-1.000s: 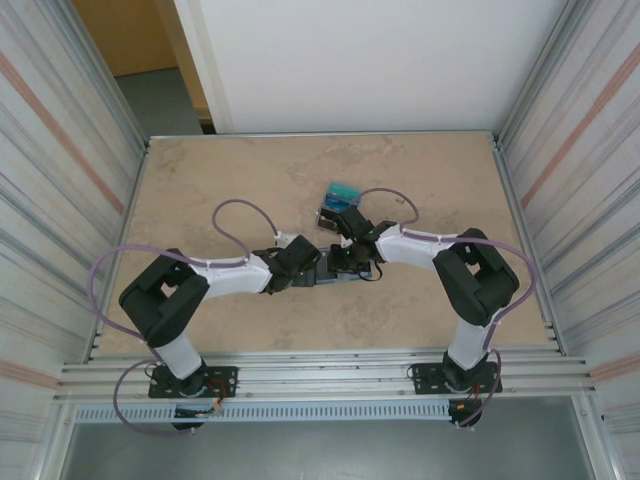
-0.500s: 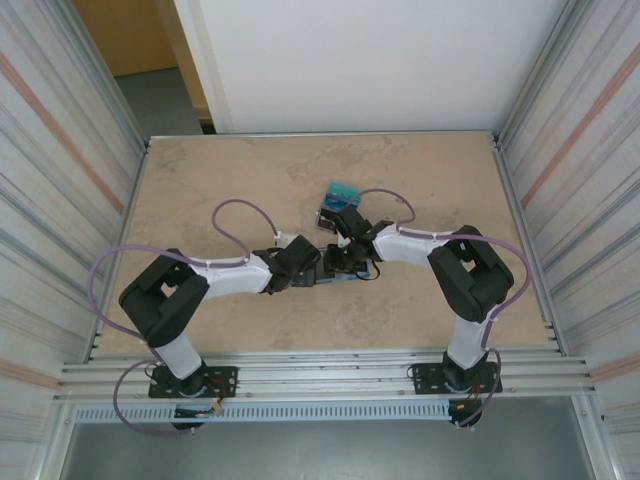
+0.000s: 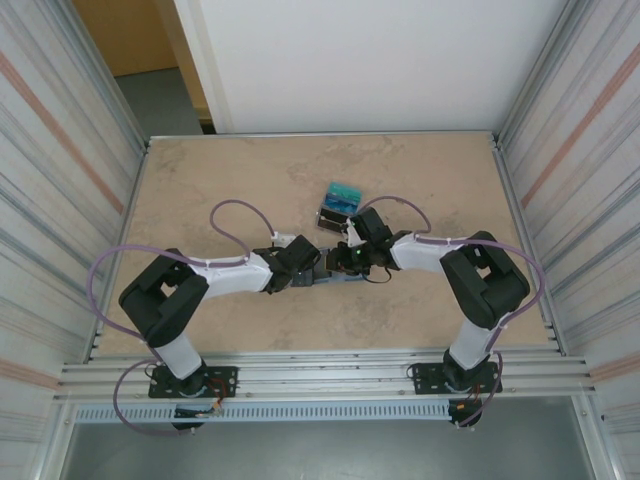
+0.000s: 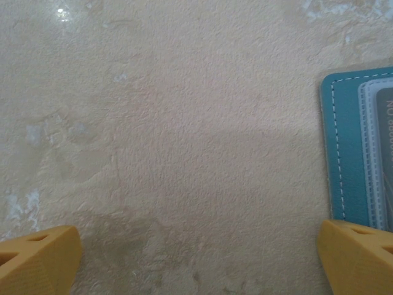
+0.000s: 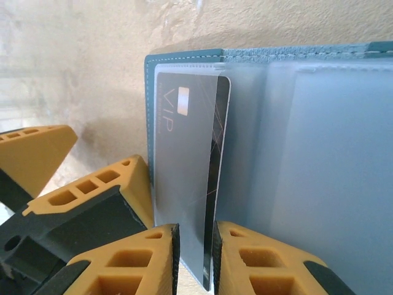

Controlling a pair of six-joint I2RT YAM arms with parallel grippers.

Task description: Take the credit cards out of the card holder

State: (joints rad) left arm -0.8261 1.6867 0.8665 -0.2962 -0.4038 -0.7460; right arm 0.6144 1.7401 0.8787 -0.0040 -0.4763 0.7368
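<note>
Right wrist: right end effector (image 5: 195, 246) clenched on grey VIP card (image 5: 184, 160), set to pull it from card holder (image 5: 295, 153) slot; left end effector (image 4: 198, 258) spread wide, finger at holder corner, likely steadying it.

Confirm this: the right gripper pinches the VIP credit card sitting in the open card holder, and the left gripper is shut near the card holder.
One thing is wrong. The left gripper is not shut: the left wrist view shows its yellow fingers spread wide apart, near the card holder. The rest holds: the right gripper pinches the VIP credit card sitting in the open card holder.
</note>
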